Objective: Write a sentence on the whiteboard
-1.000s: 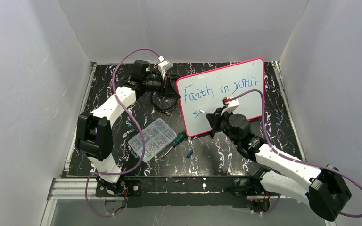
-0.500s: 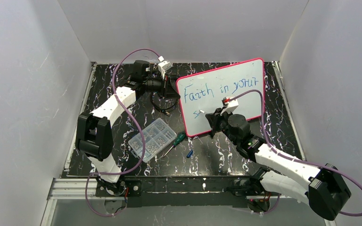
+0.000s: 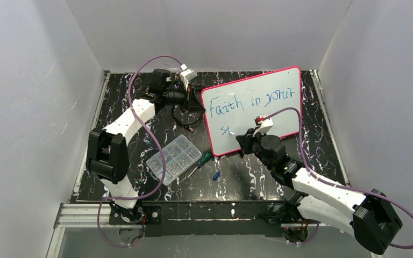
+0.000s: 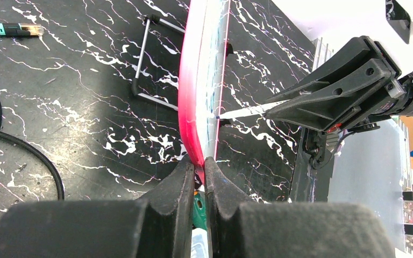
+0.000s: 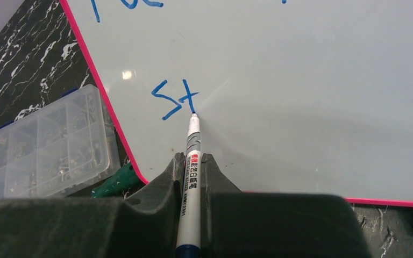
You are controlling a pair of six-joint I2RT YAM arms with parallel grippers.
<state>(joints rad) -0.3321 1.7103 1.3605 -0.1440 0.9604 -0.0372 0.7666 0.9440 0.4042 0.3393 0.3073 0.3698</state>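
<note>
The whiteboard with a pink-red frame stands tilted on its wire stand at the back middle. Its blue sentence reads "Faith in your" with "st" on the line below. My left gripper is shut on the whiteboard's pink edge, also seen from above. My right gripper is shut on a white marker, its blue tip touching the board at the foot of the "t". From above the right gripper sits in front of the board's lower left.
A clear plastic parts box lies left of the board's lower corner, with a green-handled screwdriver beside it and a small blue cap nearby. Black cables lie by the left arm. The board's wire stand rests behind it.
The right gripper moved slightly down along the board with the marker, and the second line grew from "s" to "st". The left arm stayed still.
</note>
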